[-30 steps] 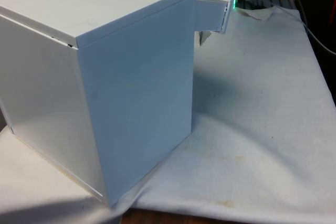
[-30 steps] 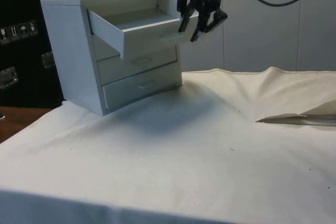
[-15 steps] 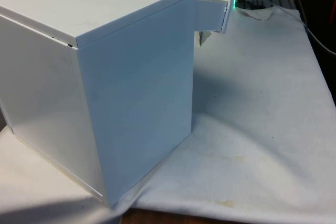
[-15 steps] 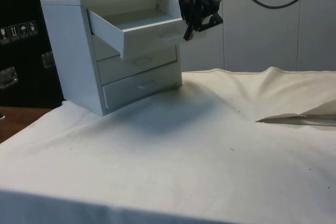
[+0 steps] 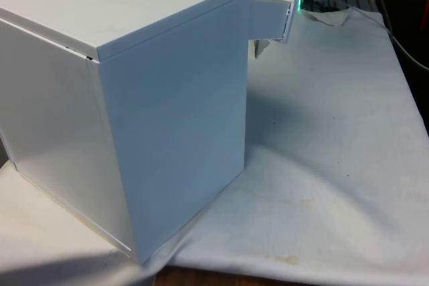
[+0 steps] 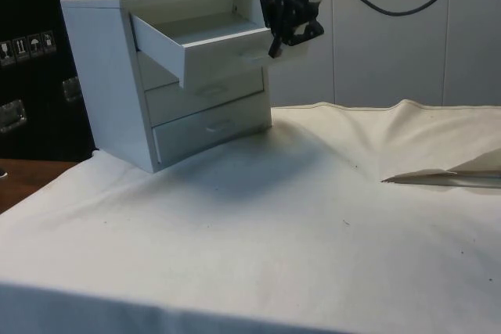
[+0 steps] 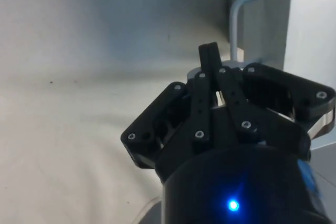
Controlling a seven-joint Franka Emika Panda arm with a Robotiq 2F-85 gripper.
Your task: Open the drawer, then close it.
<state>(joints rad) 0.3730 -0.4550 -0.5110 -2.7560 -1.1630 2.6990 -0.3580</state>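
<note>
In the side view the chest of drawers is sitting on the counter with its top drawer standing pulled well out; the end effector is hanging just to the right of the drawer's front panel, at the handle. Its fingers are pinched together with nothing between them — so closing looks to be the step in hand; the push would be running leftward, along the drawer's sliding axis, back into the chest.

Dark cabinets behind white cloth
</note>
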